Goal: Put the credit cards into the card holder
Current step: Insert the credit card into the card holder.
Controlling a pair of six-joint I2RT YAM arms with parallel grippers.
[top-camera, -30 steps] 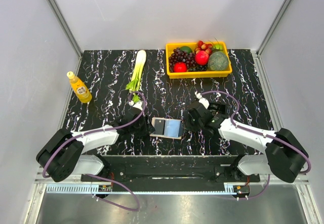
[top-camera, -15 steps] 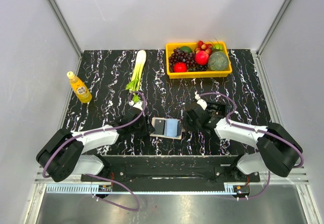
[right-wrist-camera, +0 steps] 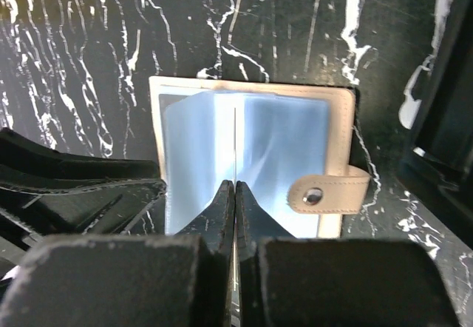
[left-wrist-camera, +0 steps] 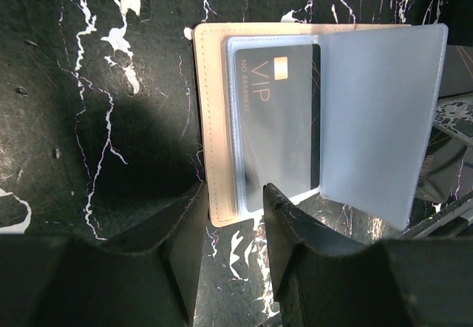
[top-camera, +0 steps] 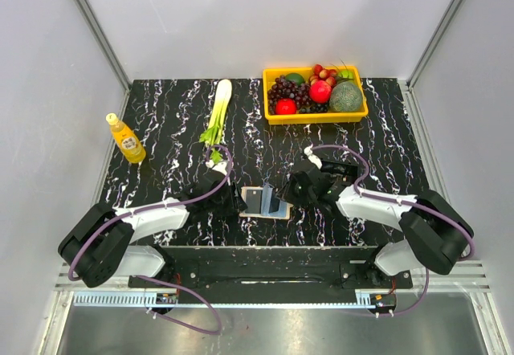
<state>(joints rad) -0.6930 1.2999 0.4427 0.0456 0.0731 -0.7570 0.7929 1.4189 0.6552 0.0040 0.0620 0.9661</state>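
The beige card holder (top-camera: 255,201) lies open on the black marble table between my grippers. In the left wrist view its beige cover (left-wrist-camera: 213,120) holds a dark grey VIP card (left-wrist-camera: 277,120) in a clear sleeve. A light blue sleeve leaf (left-wrist-camera: 377,120) stands raised to the right of the card. My right gripper (right-wrist-camera: 235,186) is shut on this leaf, seen edge-on, near the clasp tab (right-wrist-camera: 329,191). It shows in the top view (top-camera: 283,197) too. My left gripper (left-wrist-camera: 233,208) is open, its fingers either side of the holder's near left corner, also seen from above (top-camera: 233,202).
A yellow tray (top-camera: 317,117) of fruit stands at the back right. A leek (top-camera: 217,112) lies at the back middle. An orange juice bottle (top-camera: 126,138) stands at the left. Side walls close in the table.
My right gripper has moved left with the light blue leaf, lifting it from flat on the right to standing upright. The left gripper has stayed at the holder's left edge.
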